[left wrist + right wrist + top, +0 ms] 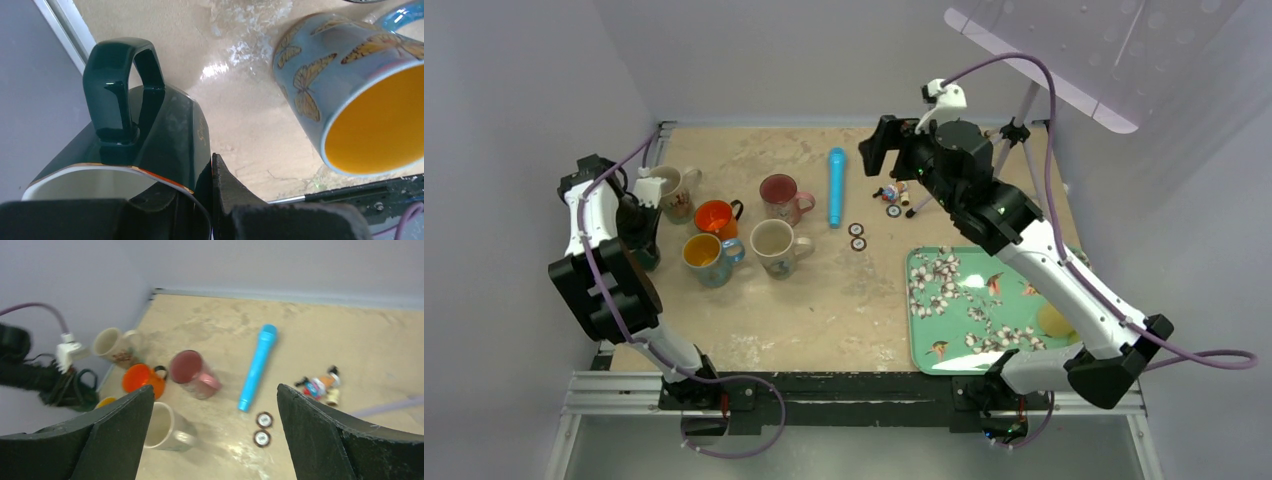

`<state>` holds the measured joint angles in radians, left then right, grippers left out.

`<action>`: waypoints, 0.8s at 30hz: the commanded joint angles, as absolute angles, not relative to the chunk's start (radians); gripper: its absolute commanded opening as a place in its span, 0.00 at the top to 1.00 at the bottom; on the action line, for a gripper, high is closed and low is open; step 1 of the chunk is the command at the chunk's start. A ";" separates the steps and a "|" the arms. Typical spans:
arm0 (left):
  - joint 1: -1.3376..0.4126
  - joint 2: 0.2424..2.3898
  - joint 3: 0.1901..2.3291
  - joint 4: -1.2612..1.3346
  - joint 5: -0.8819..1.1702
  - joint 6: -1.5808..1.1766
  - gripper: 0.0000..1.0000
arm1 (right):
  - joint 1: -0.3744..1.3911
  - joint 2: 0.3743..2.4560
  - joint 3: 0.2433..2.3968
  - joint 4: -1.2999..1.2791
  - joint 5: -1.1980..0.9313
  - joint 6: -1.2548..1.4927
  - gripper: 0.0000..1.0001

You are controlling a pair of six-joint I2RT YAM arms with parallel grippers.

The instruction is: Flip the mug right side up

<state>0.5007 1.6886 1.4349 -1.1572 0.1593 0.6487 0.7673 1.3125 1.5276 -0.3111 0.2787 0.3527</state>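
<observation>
**Firmly pinched: green mug held by its rim**

Nearest, the left gripper [196,196] clamps the dark green mug [170,125] by its wall, one finger inside and one outside, likely to steer it upright. Just beyond on its right sits the butterfly mug [325,80]. Farther off, the right gripper [215,390] moves with fingers wide apart, empty.

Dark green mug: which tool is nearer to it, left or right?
Left. The left tool grips the dark green mug by its rim; the right tool moves open far off across the table.
</observation>
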 commanded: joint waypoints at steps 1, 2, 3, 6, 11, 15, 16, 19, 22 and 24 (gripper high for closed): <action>0.478 1.702 1.384 -0.991 0.145 0.645 1.00 | 0.648 1.296 1.502 -0.449 0.342 0.506 0.04; 0.473 1.708 1.359 -0.978 0.150 0.656 1.00 | 0.637 1.281 1.477 -0.444 0.336 0.513 0.04; 0.473 1.704 1.336 -0.967 0.179 0.664 1.00 | 0.625 1.266 1.455 -0.441 0.328 0.521 0.04; 0.472 1.674 1.268 -0.887 0.206 0.647 1.00 | 0.599 1.223 1.415 -0.448 0.358 0.551 0.04; 0.471 1.687 1.244 -0.874 0.273 0.636 1.00 | 0.542 1.188 1.362 -0.528 0.440 0.610 0.02; 0.471 1.694 1.249 -0.903 0.273 0.636 0.66 | 0.462 1.177 1.316 -0.614 0.479 0.683 0.02; 0.471 1.685 1.251 -0.910 0.272 0.633 0.59 | 0.433 1.175 1.306 -0.644 0.488 0.705 0.02; 0.471 1.641 1.267 -0.932 0.272 0.626 0.49 | 0.337 1.155 1.264 -0.733 0.538 0.779 0.01; 0.471 1.609 1.342 -0.999 0.282 0.608 0.43 | 0.231 1.103 1.184 -0.767 0.601 0.827 0.01; 0.471 1.605 1.408 -1.060 0.308 0.589 0.40 | 0.133 1.054 1.124 -0.775 0.610 0.843 0.01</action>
<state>0.4709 1.6768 1.2743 -0.9764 0.2428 0.6220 0.2604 1.1484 1.2018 -0.6918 0.5106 0.7460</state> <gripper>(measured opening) 0.575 0.985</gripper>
